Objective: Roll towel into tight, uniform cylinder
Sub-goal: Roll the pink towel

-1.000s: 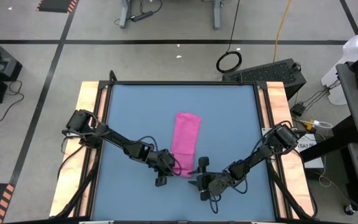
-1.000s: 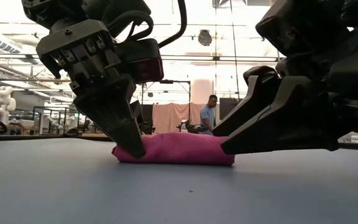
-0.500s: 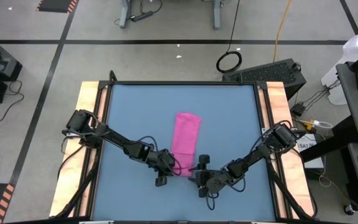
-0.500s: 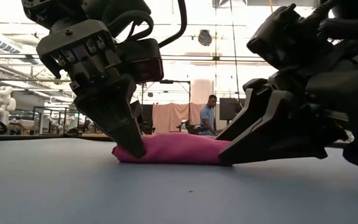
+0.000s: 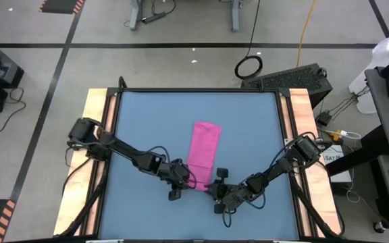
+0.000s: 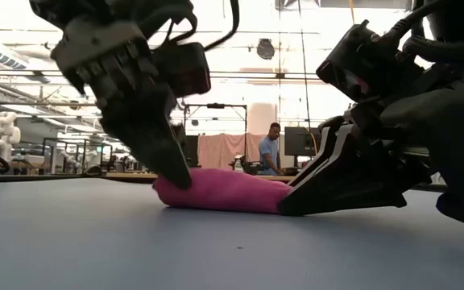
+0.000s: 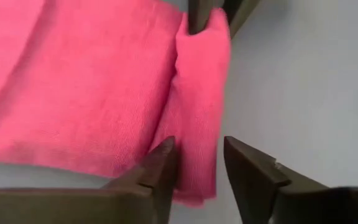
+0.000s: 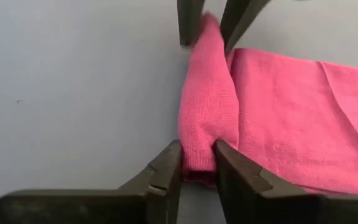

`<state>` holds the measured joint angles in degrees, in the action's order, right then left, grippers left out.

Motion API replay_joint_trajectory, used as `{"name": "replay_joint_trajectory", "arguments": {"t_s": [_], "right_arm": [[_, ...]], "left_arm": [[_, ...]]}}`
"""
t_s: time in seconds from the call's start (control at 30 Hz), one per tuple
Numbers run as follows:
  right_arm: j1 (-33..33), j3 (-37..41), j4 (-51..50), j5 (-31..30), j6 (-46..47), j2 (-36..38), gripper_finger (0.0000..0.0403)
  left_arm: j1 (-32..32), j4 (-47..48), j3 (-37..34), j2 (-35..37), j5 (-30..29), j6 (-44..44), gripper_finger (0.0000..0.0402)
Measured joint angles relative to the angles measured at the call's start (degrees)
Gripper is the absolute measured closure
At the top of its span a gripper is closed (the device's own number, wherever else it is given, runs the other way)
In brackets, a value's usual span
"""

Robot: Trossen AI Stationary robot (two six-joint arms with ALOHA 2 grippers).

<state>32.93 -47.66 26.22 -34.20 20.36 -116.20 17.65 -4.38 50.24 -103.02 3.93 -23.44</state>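
Note:
The magenta towel [image 5: 204, 145] lies as a narrow strip on the blue tabletop [image 5: 147, 128], its near end wound into a short roll [image 6: 224, 193] that rests on the table. My left gripper [image 7: 197, 165] stands open astride the roll's left end. At the opposite end my right gripper [image 8: 197, 163] is shut on the roll. My left gripper slants down from the left, my right one from the right. No tag shows. My left gripper has one finger [image 7: 163, 163] lying against the roll's far side, where it meets the flat cloth. The other finger [image 7: 247, 171] stands a little off the roll's near side. My right gripper pinches the roll's right end [image 8: 199, 146] between its two fingers, across several wound layers. The fingers come slanting down from the table's right side and lie along the roll's axis. The roll stays on the table.
Wooden rails [image 5: 100, 121] [image 5: 296, 108] border the tabletop at left and right. Bare blue surface lies on both sides of the towel and beyond its far end. A person [image 6: 272, 149] stands far off in the room behind the table.
My right gripper has rolled its wrist, sunk slightly and shut on the roll's right end; a second ago its fingers stood wide apart there. The roll has shifted a little toward the table's right edge.

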Motion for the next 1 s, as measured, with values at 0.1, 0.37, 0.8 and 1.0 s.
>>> {"name": "replay_joint_trajectory", "arguments": {"t_s": [0.1,0.37,0.8,1.0], "right_arm": [[-0.1,0.0,0.0,0.0,1.2,-0.3,0.0334],[-0.3,0.2,-0.2,0.5,5.3,-0.4,0.0344],[-0.4,0.2,-0.2,1.1,8.0,-0.5,0.0344],[-0.4,0.2,0.0,1.2,8.2,-0.5,0.0344]], "left_arm": [[0.5,2.4,0.0,2.9,-0.7,0.7,0.0242],[9.2,1.5,0.0,5.9,-19.9,14.5,0.0230],[16.3,-2.7,0.0,-2.5,-37.9,25.4,0.0230],[14.8,-3.8,0.0,-2.7,-37.9,26.8,0.0230]]}}
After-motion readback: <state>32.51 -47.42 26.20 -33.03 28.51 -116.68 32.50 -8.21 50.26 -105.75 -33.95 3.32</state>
